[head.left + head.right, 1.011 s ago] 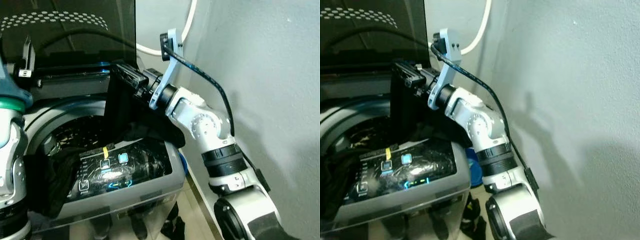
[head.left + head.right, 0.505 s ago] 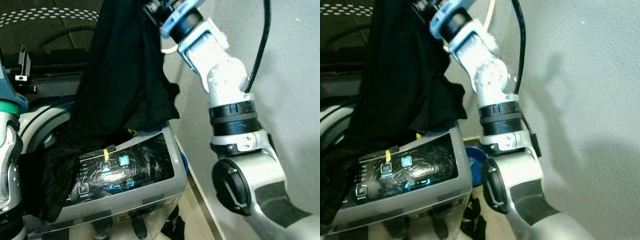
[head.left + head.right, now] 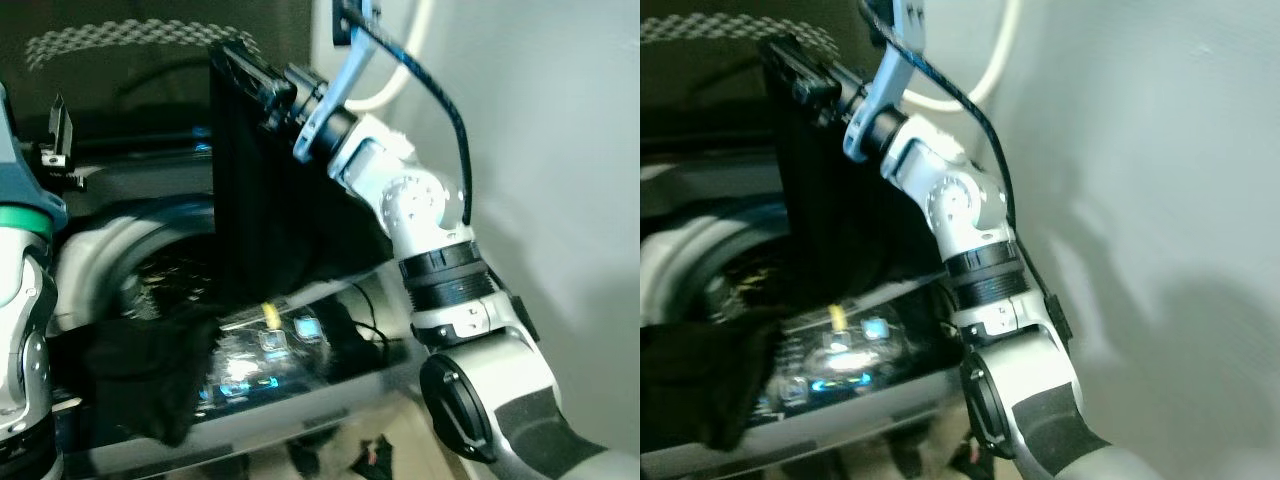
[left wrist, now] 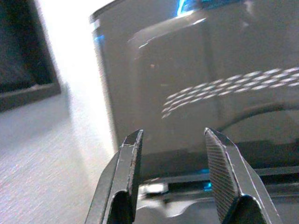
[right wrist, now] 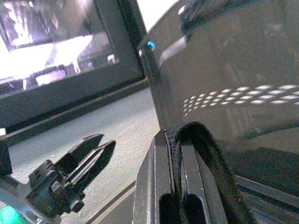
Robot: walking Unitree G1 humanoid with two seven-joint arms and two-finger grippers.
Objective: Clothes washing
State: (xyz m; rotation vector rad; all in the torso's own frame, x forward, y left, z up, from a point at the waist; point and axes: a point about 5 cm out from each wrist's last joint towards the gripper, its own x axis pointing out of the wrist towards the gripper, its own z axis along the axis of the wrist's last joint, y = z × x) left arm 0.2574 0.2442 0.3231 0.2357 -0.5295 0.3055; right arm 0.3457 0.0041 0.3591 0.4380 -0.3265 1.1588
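My right gripper (image 3: 250,78) is held high over the open top-load washer (image 3: 95,235) and is shut on a black garment (image 3: 275,220). The garment hangs straight down, its lower end at the drum opening and the control panel (image 3: 270,345). The right wrist view shows a fold of the black garment (image 5: 198,140) pinched between the fingers (image 5: 152,196). A second black cloth (image 3: 140,385) is draped over the washer's front left edge. My left gripper (image 4: 173,154) is open and empty, raised at the left and facing the dark lid (image 4: 196,84).
The tinted lid (image 3: 120,90) stands upright behind the drum. A white hose (image 3: 405,85) runs down the back wall. A grey wall (image 3: 570,150) stands close on the right. Dark items lie on the floor (image 3: 375,455) beside the washer.
The right arm swung up with the garment, then came partway down, so the cloth now hangs lower over the drum. The camera has shifted and the picture is blurred.
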